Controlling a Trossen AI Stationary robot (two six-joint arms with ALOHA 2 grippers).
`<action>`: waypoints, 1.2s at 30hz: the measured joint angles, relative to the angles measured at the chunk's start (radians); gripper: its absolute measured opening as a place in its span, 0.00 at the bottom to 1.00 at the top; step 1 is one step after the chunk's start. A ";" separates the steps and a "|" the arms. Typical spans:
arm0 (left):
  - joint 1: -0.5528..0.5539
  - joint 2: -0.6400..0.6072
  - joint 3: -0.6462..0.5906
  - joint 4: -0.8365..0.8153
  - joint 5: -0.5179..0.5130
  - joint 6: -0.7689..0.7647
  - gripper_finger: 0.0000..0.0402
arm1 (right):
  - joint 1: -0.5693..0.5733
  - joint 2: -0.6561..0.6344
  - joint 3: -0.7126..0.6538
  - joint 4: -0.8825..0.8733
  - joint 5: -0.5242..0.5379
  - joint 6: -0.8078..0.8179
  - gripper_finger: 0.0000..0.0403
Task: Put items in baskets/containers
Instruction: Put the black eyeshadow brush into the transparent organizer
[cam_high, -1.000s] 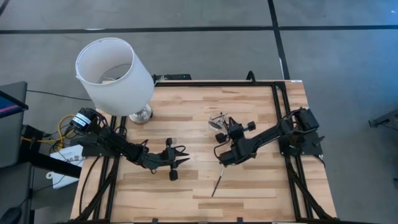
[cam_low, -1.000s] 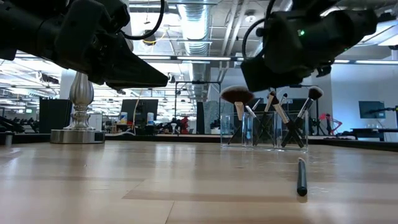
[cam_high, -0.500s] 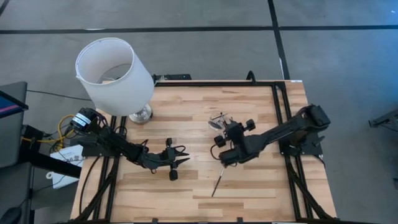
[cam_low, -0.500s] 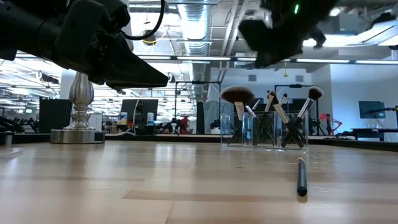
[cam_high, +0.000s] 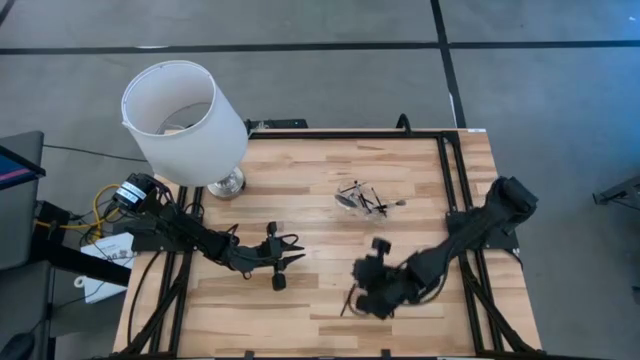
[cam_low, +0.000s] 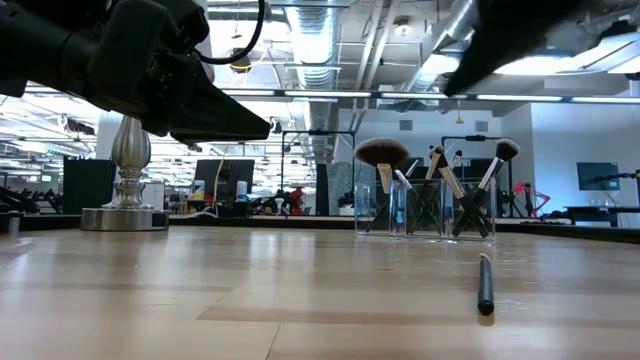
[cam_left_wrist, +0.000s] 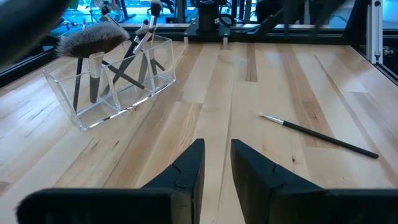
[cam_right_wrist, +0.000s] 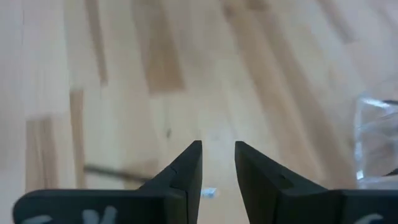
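A clear plastic organiser (cam_high: 360, 198) stands on the far middle of the table. Several black-handled brushes lean inside its compartments (cam_low: 425, 200), one with a wide fluffy head (cam_left_wrist: 87, 40). One thin brush (cam_low: 485, 285) lies flat on the wood near the front edge, also seen from the left wrist (cam_left_wrist: 317, 137). My right gripper (cam_high: 362, 296) hovers over this brush, partly hiding it, and is open with a narrow gap (cam_right_wrist: 217, 152); the blurred brush (cam_right_wrist: 118, 171) lies off to one side of the fingers. My left gripper (cam_high: 292, 255) waits left of centre, open a little (cam_left_wrist: 217, 152).
A lamp with a big white shade (cam_high: 185, 120) and a silver base (cam_low: 125, 215) stands at the far left corner. A black frame rail (cam_high: 455, 200) runs along the table's right side. Bare wood lies between the two grippers and left of the organiser.
My right gripper has swung away from the organiser toward the table's near edge and now hangs over the lone brush. In the low view the arm has risen to the picture's top. The organiser, partly hidden under the arm before, shows fully now. The brush has not moved.
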 joint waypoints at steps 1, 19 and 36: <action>0.000 0.000 0.000 0.000 0.000 0.000 0.19 | 0.010 0.021 0.000 -0.001 -0.007 -0.001 0.22; 0.000 0.000 0.000 0.008 0.000 -0.023 0.19 | -0.103 0.228 0.000 0.077 -0.280 -0.158 0.22; 0.000 0.000 0.000 0.008 0.000 -0.053 0.19 | -0.047 0.125 0.000 0.027 -0.443 -0.181 0.22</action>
